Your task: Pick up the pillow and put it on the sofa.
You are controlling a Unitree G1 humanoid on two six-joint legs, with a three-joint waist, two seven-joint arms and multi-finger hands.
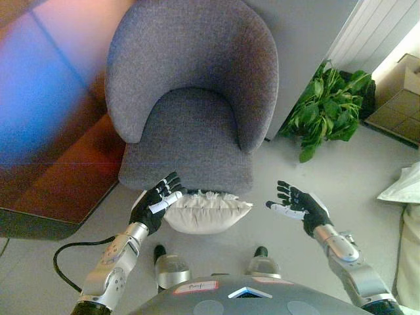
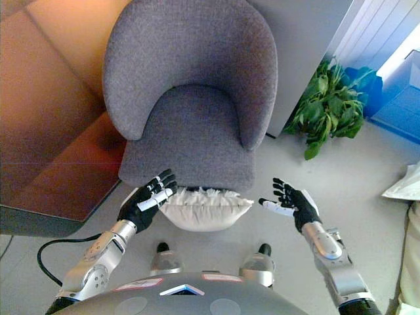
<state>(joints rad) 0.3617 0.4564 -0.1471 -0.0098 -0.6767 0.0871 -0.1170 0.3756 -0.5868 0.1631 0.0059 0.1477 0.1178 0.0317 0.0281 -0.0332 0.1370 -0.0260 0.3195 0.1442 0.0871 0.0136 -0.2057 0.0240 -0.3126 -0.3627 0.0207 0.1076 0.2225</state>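
A cream pillow (image 1: 205, 211) with a frilled edge lies on the floor, right against the front of the grey armchair (image 1: 190, 98). My left hand (image 1: 156, 203) is open, fingers straight, at the pillow's left end; I cannot tell if it touches. My right hand (image 1: 298, 205) is open, palm inward, in the air to the right of the pillow and apart from it. The same scene shows in the right eye view, with the pillow (image 2: 205, 209), left hand (image 2: 146, 200) and right hand (image 2: 292, 204).
A green potted plant (image 1: 328, 108) stands to the right of the armchair by a grey wall. A dark wooden surface (image 1: 52, 170) lies to the left. White cloth (image 1: 403, 187) shows at the right edge.
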